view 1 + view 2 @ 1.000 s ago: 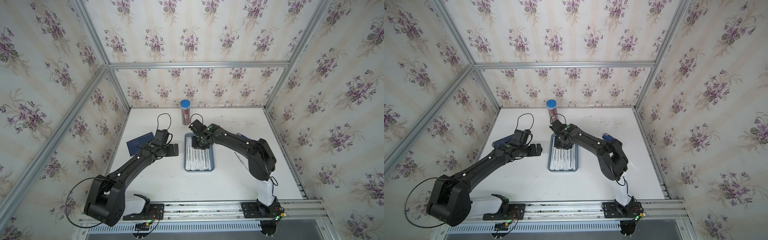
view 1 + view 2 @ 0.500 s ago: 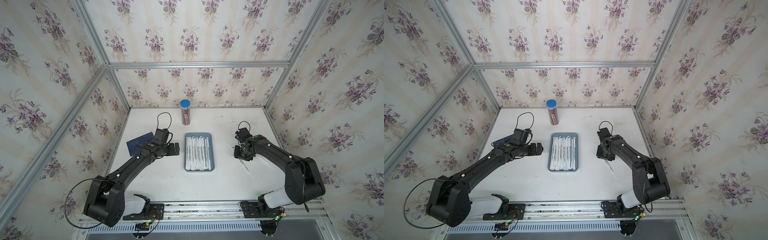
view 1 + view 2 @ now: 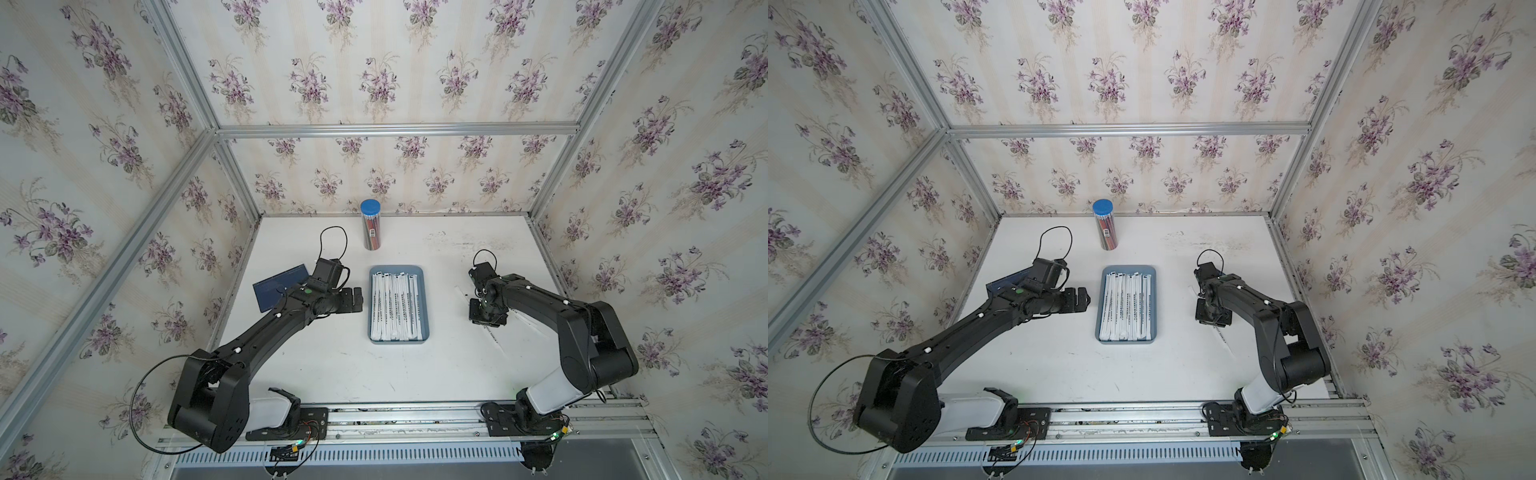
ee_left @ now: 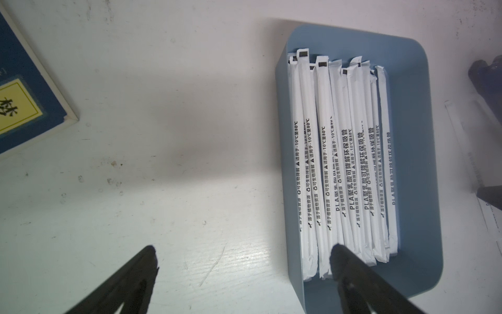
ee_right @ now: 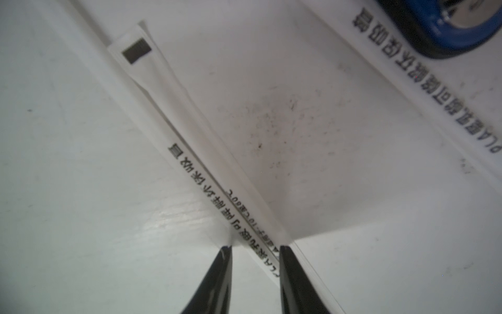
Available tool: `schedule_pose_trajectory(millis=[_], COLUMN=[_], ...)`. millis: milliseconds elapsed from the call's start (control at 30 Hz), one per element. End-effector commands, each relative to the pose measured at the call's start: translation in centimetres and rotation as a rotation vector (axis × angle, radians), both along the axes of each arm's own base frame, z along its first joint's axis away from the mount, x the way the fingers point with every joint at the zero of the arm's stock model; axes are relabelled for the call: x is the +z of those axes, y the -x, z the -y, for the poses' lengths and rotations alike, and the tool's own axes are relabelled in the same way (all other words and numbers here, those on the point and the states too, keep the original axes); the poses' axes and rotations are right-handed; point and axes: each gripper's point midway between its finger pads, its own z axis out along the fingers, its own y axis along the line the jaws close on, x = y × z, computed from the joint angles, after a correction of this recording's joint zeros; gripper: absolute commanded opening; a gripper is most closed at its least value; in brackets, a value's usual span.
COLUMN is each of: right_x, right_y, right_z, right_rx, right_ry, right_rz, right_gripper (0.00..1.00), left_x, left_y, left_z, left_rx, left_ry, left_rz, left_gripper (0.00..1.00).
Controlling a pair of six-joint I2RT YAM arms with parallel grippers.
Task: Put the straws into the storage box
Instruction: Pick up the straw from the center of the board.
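A second ago the right jaws hung over the far end of the storage box (image 3: 397,269). Now we find them well to its right, low over the worktop (image 3: 332,365), drawn close on either side of a loose straw (image 5: 190,152), though we cannot tell whether they pinch it. The left jaws have stayed spread wide just beside the box's left rim, and the straws (image 3: 397,307) already in the box lie side by side along its length, as before.
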Motion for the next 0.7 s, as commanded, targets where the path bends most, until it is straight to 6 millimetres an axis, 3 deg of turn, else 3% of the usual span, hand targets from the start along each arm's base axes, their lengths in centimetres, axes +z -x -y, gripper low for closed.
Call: schedule_pose_trajectory(millis=[0, 433, 667], right_x=[-0.2, 0.0, -0.1], right_y=[-0.3, 0.3, -0.7], right_z=[-0.3, -4.0, -3.3], right_rx=[-0.003, -0.031, -0.023], right_ry=[-0.015, -0.17, -0.113], right_rz=[0.007, -0.009, 0.002], right_gripper=[0.32, 0.27, 0.29], left_x=[0.0, -0.1, 0.0], left_y=[-0.1, -0.3, -0.2], left_z=[-0.2, 0.1, -0.2], left_rx=[0.003, 0.001, -0.001], left_ry=[-0.01, -0.004, -0.019], left_rz=[-0.001, -0.002, 0.003], left_gripper=[1.0, 1.0, 1.0])
